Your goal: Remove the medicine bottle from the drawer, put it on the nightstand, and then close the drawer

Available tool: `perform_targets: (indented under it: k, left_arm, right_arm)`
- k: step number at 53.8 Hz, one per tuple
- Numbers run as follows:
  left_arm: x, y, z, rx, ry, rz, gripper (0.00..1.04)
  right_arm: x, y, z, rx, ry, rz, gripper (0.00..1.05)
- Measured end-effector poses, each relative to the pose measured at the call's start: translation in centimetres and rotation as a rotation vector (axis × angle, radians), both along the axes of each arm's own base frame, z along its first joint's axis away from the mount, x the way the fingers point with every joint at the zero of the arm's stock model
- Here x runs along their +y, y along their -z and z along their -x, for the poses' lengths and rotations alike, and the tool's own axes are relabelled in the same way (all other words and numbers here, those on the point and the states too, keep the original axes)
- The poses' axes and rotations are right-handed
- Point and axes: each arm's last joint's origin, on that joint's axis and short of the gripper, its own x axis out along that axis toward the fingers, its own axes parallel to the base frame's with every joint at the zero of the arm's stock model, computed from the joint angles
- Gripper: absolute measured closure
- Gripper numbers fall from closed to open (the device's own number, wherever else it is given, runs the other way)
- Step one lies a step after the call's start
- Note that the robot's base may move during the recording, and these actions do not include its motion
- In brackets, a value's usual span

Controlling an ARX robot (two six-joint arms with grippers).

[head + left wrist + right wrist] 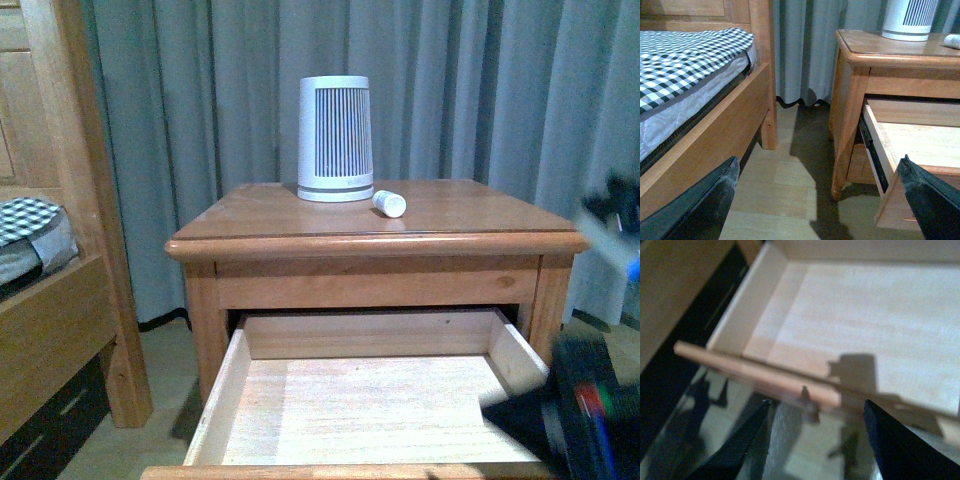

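One step left by my read: bottle (389, 204) lies on its side on the nightstand (470, 215) top, just beside the ribbed cylinder (335, 138); drawer (365, 400) stands pulled out and bare inside. My right claw (815, 440) is the nearer one: fingers spread, gripping nothing, hanging just outside the drawer's front edge (785, 377), which runs crosswise between the fingertips. Drawer lies straight ahead of it, so the close is a push toward the nightstand. Left claw (820, 200) is likewise spread and empty, off to the bed (685, 65) side.
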Motion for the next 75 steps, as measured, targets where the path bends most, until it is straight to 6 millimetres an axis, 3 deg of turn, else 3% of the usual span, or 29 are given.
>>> perform_targets:
  k: [6,12,18,32,43,51,67,75]
  left_arm:
    - [0.0,0.0,0.0,0.000,0.000,0.000,0.07]
    - [0.0,0.0,0.0,0.000,0.000,0.000,0.07]
    - [0.0,0.0,0.0,0.000,0.000,0.000,0.07]
    - [0.0,0.0,0.0,0.000,0.000,0.000,0.07]
    - [0.0,0.0,0.0,0.000,0.000,0.000,0.07]
    - [0.0,0.0,0.0,0.000,0.000,0.000,0.07]
    - [0.0,0.0,0.0,0.000,0.000,0.000,0.07]
    - [0.0,0.0,0.0,0.000,0.000,0.000,0.07]
  right_arm:
    - [-0.4,4.6,2.6,0.101,0.002,0.049,0.65]
    - [-0.6,7.3,2.4,0.120,0.027,0.099,0.83]
    - [-0.7,9.5,0.2,0.087,0.056,0.156,1.02]
    - [-0.5,14.0,-8.0,0.026,0.094,0.336,1.02]
    - [0.0,13.9,-13.8,-0.038,0.134,0.404,1.02]
    - [0.5,13.2,-17.0,-0.083,0.147,0.437,1.02]
    - [0.1,11.8,-22.1,-0.120,0.202,0.479,1.02]
    - [-0.5,11.6,-23.4,-0.118,0.212,0.493,1.02]
